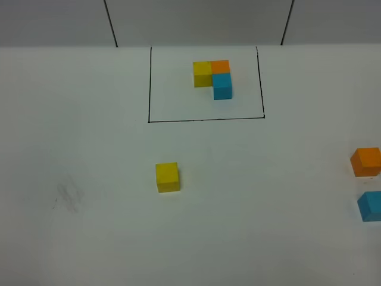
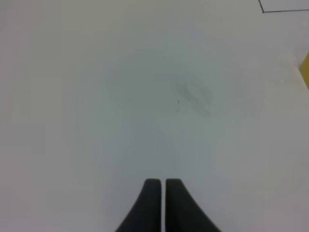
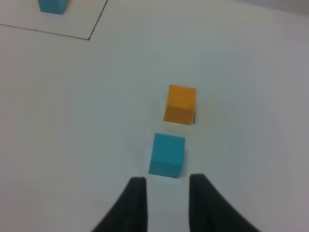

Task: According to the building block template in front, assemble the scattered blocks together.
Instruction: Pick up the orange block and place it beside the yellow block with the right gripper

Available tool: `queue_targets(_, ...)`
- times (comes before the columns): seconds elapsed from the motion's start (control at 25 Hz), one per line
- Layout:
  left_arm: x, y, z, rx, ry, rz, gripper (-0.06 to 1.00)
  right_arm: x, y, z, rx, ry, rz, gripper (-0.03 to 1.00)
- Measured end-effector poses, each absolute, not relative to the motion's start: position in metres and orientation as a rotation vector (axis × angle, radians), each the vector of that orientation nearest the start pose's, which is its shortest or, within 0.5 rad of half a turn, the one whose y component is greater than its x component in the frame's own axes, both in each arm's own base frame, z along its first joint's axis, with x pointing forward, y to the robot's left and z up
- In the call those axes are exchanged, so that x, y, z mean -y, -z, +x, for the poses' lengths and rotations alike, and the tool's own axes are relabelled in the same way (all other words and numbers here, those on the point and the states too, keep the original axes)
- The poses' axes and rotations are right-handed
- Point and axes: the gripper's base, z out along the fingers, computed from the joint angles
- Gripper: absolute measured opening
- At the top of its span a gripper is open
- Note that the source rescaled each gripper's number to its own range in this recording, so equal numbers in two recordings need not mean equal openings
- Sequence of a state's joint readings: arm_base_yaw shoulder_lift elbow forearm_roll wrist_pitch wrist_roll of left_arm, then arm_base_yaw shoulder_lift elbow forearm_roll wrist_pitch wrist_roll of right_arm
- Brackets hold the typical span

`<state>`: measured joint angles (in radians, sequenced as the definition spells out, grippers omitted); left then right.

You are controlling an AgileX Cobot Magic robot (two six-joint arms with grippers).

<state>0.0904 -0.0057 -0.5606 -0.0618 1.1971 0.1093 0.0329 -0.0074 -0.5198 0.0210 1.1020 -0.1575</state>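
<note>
Left wrist view has the left gripper (image 2: 164, 181) with its two dark fingers pressed together, nothing between them and nothing touching them. Ahead of the fingertips lies bare white table (image 2: 96, 96) with a faint grey smudge (image 2: 195, 96) on it. Farther ahead and off to one side, a sliver of the yellow cube (image 2: 305, 72) shows at the picture's edge, well apart from the gripper, and beyond that a corner of the black rectangle (image 2: 276, 9).

Right wrist view shows the right gripper (image 3: 166, 181) with its jaws a narrow way apart and empty. The light blue cube (image 3: 167, 154) sits just ahead of the gap, in line with it and not yet between the fingers; the tips do not touch it. The orange cube (image 3: 181, 104) stands just beyond the blue one, with a small strip of table between them.

Neither gripper appears in the exterior high view. The black rectangle there holds the building block template (image 1: 213, 77), standing toward its far side: yellow and orange side by side, light blue in front of the orange.
</note>
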Motion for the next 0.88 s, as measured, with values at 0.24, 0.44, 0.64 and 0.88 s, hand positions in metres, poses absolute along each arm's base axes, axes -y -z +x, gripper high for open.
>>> queue_targets(0.24,0.0069,-0.2829,-0.0186,-2.113,-0.045,0.03,0.0,-0.0014,-0.2793,-0.0102,-2.049,0.052,-0.198,0.24)
queue_targets(0.44,0.0069,-0.2829,-0.0186,-2.113,-0.045,0.03,0.0,-0.0014,-0.2793,-0.0102,-2.049,0.052,-0.198,0.24)
queue_targets(0.64,0.0069,-0.2829,-0.0186,-2.113,-0.045,0.03,0.0,-0.0014,-0.2793,-0.0102,-2.049,0.052,-0.198,0.24)
queue_targets(0.88,0.0069,-0.2829,-0.0186,-2.113,-0.045,0.03,0.0,-0.0014,-0.2793,-0.0102,-2.049,0.052,-0.198,0.24)
